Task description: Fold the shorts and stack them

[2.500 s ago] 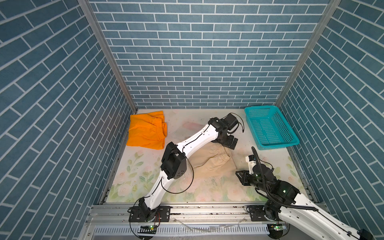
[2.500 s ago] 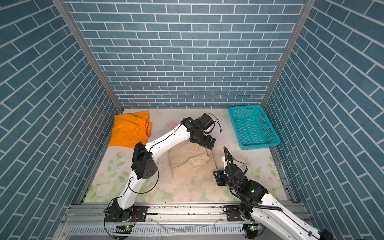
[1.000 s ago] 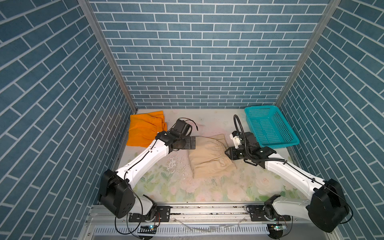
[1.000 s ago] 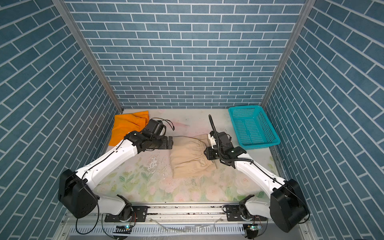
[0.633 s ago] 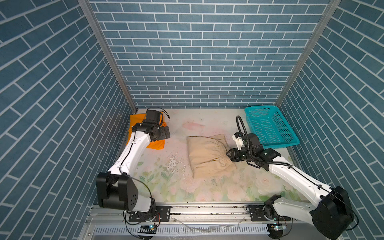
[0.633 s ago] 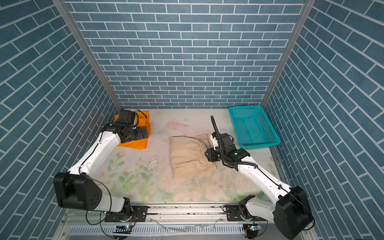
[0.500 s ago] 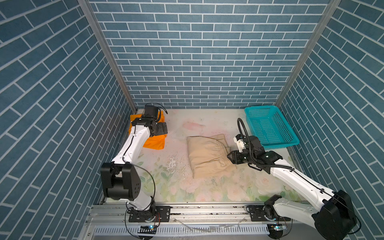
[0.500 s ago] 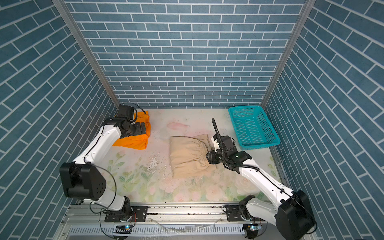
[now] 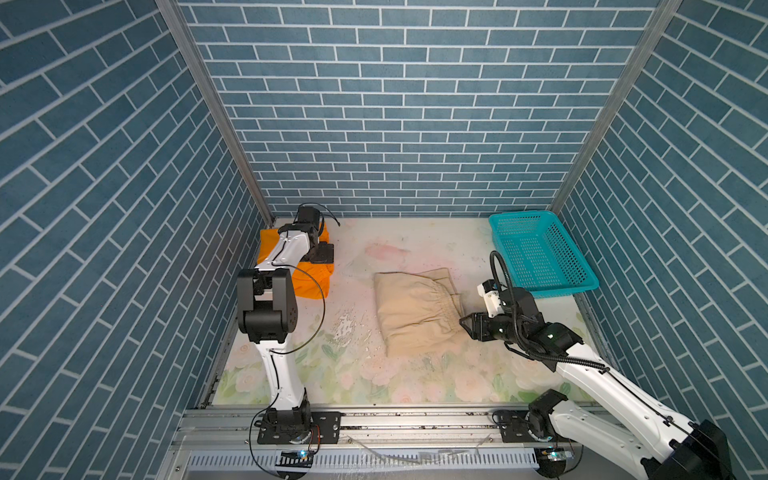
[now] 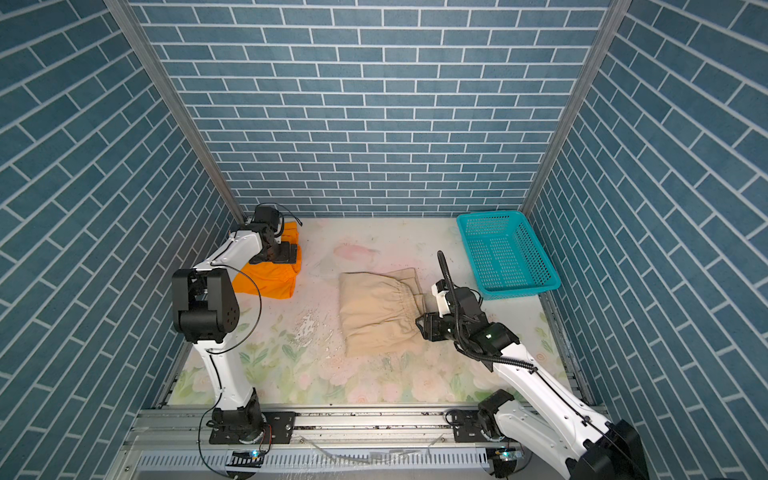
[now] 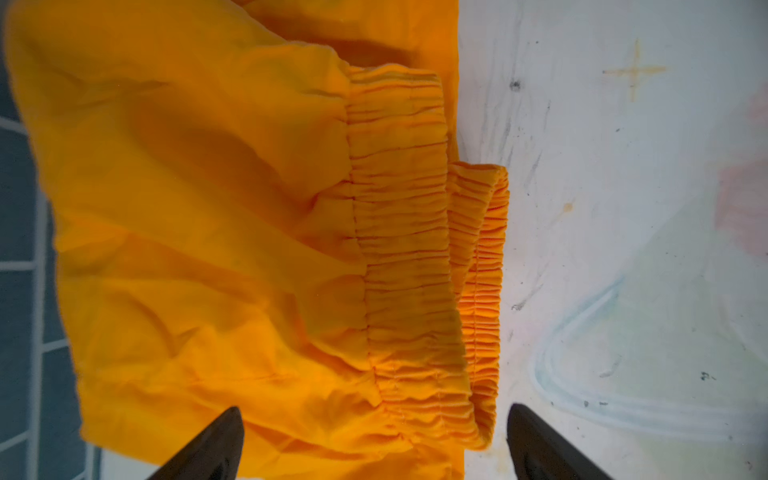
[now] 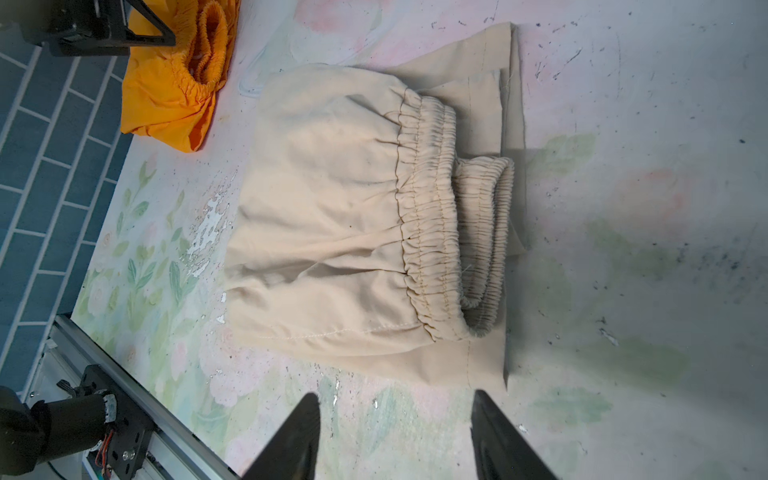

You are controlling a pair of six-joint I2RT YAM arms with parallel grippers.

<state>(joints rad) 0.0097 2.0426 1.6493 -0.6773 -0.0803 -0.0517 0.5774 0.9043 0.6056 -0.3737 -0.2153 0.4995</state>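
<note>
Reaching to the far left corner of the table (image 9: 374, 374) (image 10: 332, 374) in both top views, the left gripper (image 9: 322, 251) (image 10: 286, 253) sits over the orange shorts (image 9: 311, 282) (image 10: 270, 278), which lie folded by the left wall. The beige shorts (image 9: 415, 311) (image 10: 378, 311) lie folded near the middle of the table, well apart from the orange pair. The right gripper (image 9: 469, 326) (image 10: 422, 326) is just beside their right edge, at the waistband. A teal basket (image 9: 548, 292) (image 10: 515, 291) stands in the far right corner.

In the left wrist view, the left gripper (image 11: 374, 409) has its fingers spread wide and holds nothing. One finger is over the orange shorts (image 11: 208, 208) and one over bare table, with the gathered waistband's end between them. Whether either finger touches cloth cannot be told.

In the right wrist view, the right gripper (image 12: 395, 395) has its fingers parted and empty above the table, just short of the beige shorts' (image 12: 332, 208) hem. The doubled elastic waistband faces the camera. The orange shorts (image 12: 166, 95) show beyond, under the left gripper (image 12: 166, 39).
</note>
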